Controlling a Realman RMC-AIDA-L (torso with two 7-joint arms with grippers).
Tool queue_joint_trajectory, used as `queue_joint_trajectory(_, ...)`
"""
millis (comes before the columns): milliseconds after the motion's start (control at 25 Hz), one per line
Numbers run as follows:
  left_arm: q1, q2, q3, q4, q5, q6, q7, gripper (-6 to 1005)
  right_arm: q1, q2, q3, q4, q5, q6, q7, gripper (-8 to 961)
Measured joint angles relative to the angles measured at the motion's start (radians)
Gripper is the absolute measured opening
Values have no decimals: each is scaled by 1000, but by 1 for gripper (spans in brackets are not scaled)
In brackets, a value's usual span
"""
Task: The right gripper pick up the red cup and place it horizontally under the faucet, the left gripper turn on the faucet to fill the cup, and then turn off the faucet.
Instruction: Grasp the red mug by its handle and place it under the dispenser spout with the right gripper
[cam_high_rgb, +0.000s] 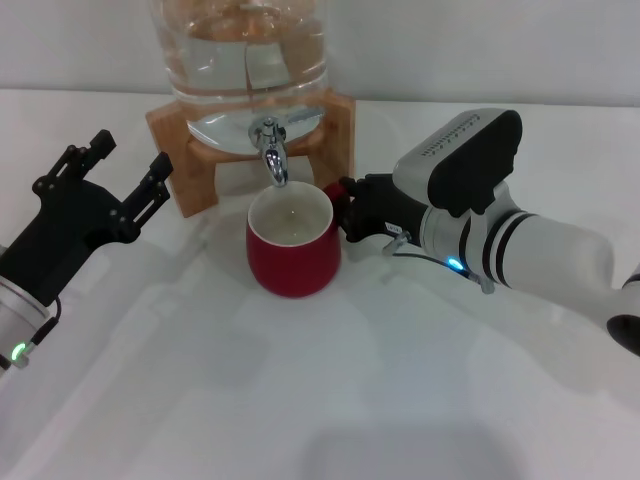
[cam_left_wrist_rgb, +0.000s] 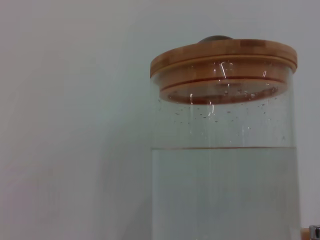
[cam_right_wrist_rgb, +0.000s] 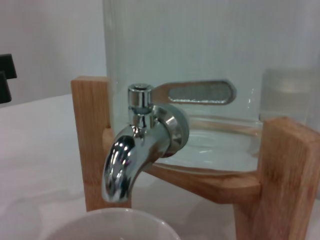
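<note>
Two arms flank a white table (cam_high_rgb: 330, 400), and at its back stands the biggest item, a clear glass water jar (cam_high_rgb: 245, 60) part-filled with water, capped by a round bamboo lid (cam_left_wrist_rgb: 223, 62) and cradled in a wooden stand (cam_high_rgb: 180, 160). From the right comes a white-and-silver arm with a grey ridged cap; its right gripper (cam_high_rgb: 350, 212) sits at the handle side of the red cup (cam_high_rgb: 293, 252), black fingers closed around the handle so that only a sliver of red shows between them. On the left, the left gripper (cam_high_rgb: 128, 170) hovers above the table just beside the stand's left post, its two fingers spread apart with nothing between them, well short of the tap. That cup stands upright on the table, mouth up, cream inside showing, directly beneath the spout. Smallest, the chrome faucet (cam_right_wrist_rgb: 140, 145) juts from the jar's base, its spout curving down over the cup's rim and its flat lever lying sideways along the glass.
</note>
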Motion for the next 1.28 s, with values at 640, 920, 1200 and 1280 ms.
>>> queue_joint_trajectory(640,0,0,0,0,0,-1,0,756,4,0,3,-8,10,0,4,205)
queue_joint_trajectory(920,0,-2,0,-1,0,-2,0,756,3,0,3,-8,4,0,2,206)
queue_joint_trajectory(1200,0,-2,0,-2,0,-2,0,757,1,0,-3,-8,3,1,0,206)
queue_joint_trajectory(1280,0,-2,0,-2,0,-2,0,757,-1,0,-2,-8,3,1,0,223)
